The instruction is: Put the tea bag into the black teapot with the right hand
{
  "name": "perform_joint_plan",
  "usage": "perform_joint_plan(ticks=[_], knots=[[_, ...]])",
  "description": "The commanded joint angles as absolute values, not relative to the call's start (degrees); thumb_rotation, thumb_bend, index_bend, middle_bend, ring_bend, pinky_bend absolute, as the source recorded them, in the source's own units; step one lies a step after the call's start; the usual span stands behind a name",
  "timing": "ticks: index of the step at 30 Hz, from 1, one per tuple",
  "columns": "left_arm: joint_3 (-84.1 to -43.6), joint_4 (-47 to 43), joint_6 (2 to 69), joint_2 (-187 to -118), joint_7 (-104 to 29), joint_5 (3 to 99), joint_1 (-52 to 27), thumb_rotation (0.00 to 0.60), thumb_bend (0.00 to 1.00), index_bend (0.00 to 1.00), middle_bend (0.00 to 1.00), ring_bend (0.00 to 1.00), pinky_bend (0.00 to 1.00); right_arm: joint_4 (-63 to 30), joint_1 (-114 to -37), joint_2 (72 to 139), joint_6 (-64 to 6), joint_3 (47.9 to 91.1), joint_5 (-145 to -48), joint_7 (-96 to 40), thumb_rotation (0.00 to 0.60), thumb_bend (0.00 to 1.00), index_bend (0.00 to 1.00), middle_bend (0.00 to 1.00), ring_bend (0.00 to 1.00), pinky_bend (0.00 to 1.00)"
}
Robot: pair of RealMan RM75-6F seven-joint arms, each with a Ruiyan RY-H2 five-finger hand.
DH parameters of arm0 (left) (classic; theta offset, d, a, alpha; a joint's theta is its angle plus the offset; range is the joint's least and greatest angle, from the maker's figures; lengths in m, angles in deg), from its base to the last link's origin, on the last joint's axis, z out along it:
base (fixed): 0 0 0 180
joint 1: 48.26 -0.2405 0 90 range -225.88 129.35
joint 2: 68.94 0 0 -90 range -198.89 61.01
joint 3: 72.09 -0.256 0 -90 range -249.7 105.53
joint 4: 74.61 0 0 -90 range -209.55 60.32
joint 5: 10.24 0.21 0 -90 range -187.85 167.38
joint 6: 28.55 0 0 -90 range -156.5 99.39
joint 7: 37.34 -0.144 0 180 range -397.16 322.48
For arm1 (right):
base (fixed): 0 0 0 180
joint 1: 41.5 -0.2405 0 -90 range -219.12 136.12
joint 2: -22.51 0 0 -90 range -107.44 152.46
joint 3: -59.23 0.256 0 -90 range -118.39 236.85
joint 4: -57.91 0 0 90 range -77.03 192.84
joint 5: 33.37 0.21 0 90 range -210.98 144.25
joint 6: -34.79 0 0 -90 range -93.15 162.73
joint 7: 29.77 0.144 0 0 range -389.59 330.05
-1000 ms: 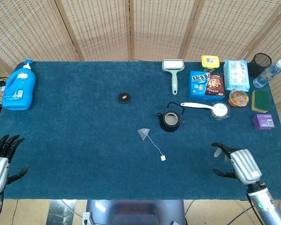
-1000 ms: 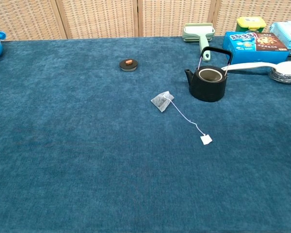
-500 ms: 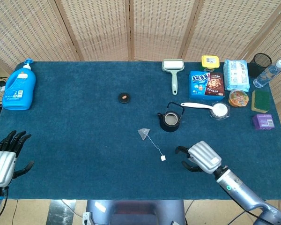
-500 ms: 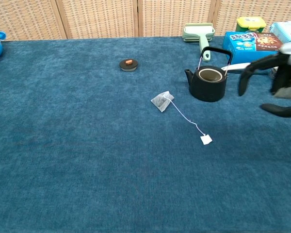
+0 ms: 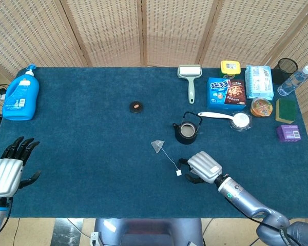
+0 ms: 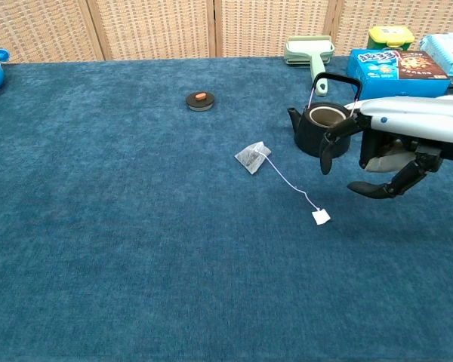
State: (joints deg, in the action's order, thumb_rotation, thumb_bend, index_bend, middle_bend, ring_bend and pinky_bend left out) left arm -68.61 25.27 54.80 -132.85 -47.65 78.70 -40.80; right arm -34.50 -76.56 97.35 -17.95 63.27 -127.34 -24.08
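The tea bag (image 5: pixel 157 145) (image 6: pixel 251 157) lies flat on the blue cloth, its string running to a small white tag (image 5: pixel 178 173) (image 6: pixel 321 217). The black teapot (image 5: pixel 186 132) (image 6: pixel 324 129) stands lidless and upright just beyond it, handle raised. My right hand (image 5: pixel 203 167) (image 6: pixel 385 147) hovers low just right of the tag, fingers apart and curved down, holding nothing. My left hand (image 5: pixel 7 166) stays at the near left table edge, fingers spread and empty.
The teapot lid (image 5: pixel 136 106) (image 6: pixel 200 100) lies left of the pot. A white spoon (image 5: pixel 223 117), lint roller (image 5: pixel 189 79), cookie box (image 5: pixel 226 92) and other packages crowd the far right. A blue detergent bottle (image 5: pixel 21 95) stands far left.
My right hand has swept left from the near right edge to just beside the tag. The left hand shifted slightly. Tea bag and teapot have not moved.
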Motion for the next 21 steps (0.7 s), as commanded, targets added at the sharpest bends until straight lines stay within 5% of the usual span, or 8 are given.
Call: perform_joint_plan(ticks=[1,21], knots=[[-68.48,25.20,54.62,-132.81,-47.71,78.54,-40.54,0.600,0.29,0.14,0.12,0.03,0.14,-34.13,-77.00,98.39,-17.40,63.19,-125.86,-26.50,0.600,0.46,0.40,1.00,1.00,1.00],[-68.41,25.46,55.61,-132.40,-47.51,78.98,-39.94,0.600,0.29,0.14,0.12,0.03,0.14,-32.12,-79.86,104.66,-13.28,63.02,-118.68,-34.14,0.600,0.38,0.44,1.00,1.00,1.00]])
